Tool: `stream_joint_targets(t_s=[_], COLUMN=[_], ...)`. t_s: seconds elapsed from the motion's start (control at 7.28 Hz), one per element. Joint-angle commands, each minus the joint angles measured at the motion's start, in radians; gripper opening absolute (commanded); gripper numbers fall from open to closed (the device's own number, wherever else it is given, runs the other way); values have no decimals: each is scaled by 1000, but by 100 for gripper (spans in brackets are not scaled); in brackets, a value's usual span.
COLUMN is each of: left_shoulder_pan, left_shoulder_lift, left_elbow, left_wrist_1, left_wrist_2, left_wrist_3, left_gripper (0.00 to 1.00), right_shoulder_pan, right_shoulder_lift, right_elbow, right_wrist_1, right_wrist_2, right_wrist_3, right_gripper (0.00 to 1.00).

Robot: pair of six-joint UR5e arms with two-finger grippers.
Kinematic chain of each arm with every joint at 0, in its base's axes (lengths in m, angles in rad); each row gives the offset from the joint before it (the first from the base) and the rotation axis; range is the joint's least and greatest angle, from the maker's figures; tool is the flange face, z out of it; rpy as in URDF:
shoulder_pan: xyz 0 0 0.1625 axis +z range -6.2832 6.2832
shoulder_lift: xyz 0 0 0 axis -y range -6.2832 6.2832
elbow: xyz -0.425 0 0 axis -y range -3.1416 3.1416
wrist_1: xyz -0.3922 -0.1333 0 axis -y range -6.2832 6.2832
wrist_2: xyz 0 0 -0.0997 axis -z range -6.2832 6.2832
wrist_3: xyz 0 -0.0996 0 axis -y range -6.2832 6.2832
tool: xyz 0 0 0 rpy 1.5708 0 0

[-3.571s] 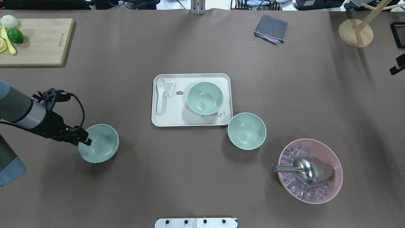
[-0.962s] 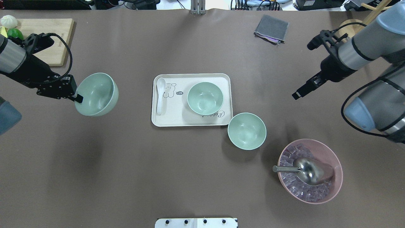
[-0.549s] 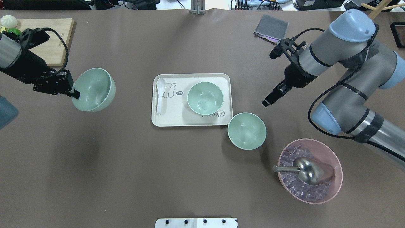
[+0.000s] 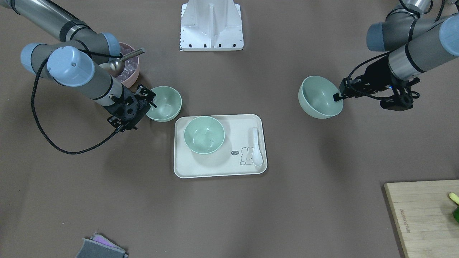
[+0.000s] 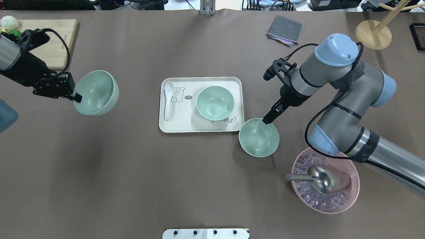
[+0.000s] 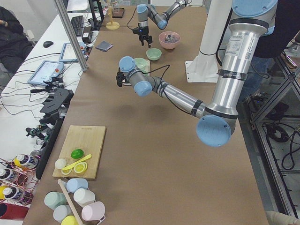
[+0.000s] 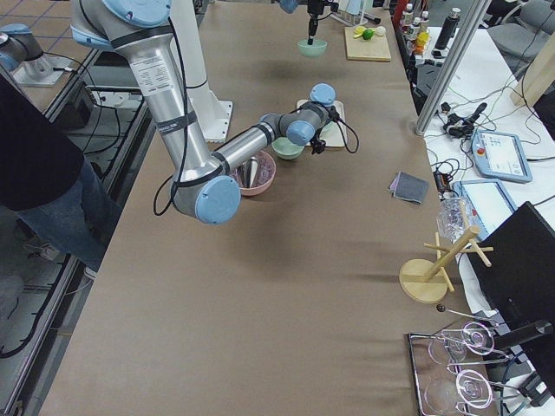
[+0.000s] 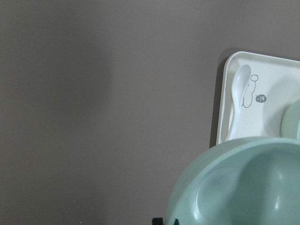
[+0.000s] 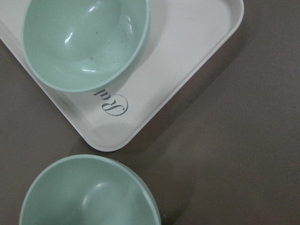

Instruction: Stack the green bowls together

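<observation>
My left gripper (image 5: 75, 97) is shut on the rim of a green bowl (image 5: 97, 93) and holds it tilted above the table, left of the tray; the bowl fills the left wrist view's lower right (image 8: 243, 187). A second green bowl (image 5: 215, 103) stands on the white tray (image 5: 186, 127). A third green bowl (image 5: 259, 137) stands on the table at the tray's near right corner. My right gripper (image 5: 266, 120) hovers over this bowl's far rim and looks open and empty. The right wrist view shows both bowls, on the tray (image 9: 84, 42) and on the table (image 9: 89, 192).
A white spoon (image 5: 168, 99) lies on the tray's left side. A pink bowl (image 5: 352, 196) with ice cubes and a metal scoop stands right of the third bowl. A cutting board (image 5: 46, 43), a grey cloth (image 5: 285, 30) and a wooden stand (image 5: 373, 33) lie at the far edge.
My left gripper lifted its bowl off the table and carried it away from the robot; lately it barely moved. My right arm swung in from the right to the third bowl's far rim.
</observation>
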Motion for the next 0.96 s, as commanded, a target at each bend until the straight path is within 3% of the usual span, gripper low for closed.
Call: stream_joint_targets(t_s=[0.0,0.27,0.55,0.69,0.82], left_shoulder_pan=[-38,-47,-50,-50,-52], left_shoulder_lift=[1,1,3,3,3], left_elbow=[9,21,24,22,24], left_wrist_1=[1,-1,-1,1,1], left_wrist_2=[-59,-62,-64,-66,-69], left_wrist_3=[4,15,18,18,18], left_gripper=[0,0,0,0,0], right_shoulder_pan=[-9,-9,-12,-15,-24], right_shoulder_lift=[3,3,7,7,7], right_elbow=[-22,-23,-19,-13,-12], right_wrist_1=[0,0,1,1,3], right_wrist_2=[-9,-7,-5,-5,-7], right_wrist_3=[1,12,30,57,61], right_gripper=[76,41,15,3,0])
